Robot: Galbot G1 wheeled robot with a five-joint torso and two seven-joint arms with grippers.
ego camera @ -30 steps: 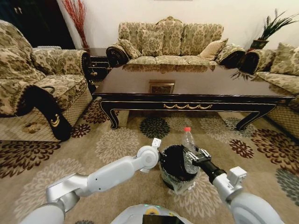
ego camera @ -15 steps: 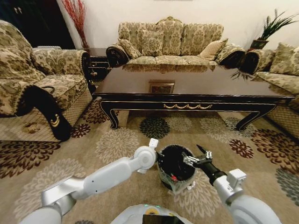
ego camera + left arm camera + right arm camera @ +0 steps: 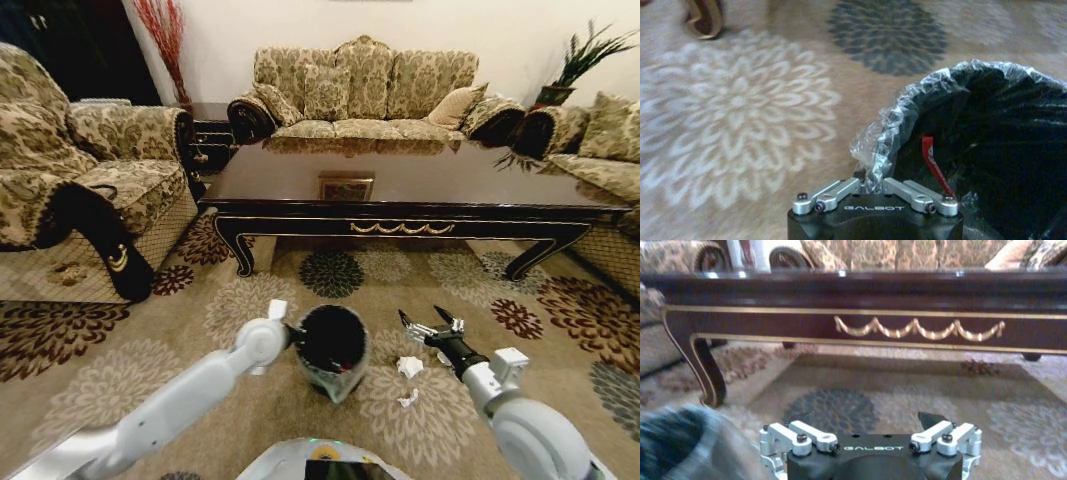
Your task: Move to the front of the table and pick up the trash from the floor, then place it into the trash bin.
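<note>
Gripping the liner rim of the small round black trash bin [image 3: 333, 349] at frame centre, left gripper [image 3: 873, 192] fingers clenched; right gripper [image 3: 432, 325] fingers released above crumpled white paper scraps [image 3: 410, 367] on beige floral carpet [image 3: 150, 350].

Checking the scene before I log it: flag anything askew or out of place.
The trash bin is tilted, its rim pinched by the left gripper. Two white paper scraps lie on the floor beside it, below the open right gripper.
</note>
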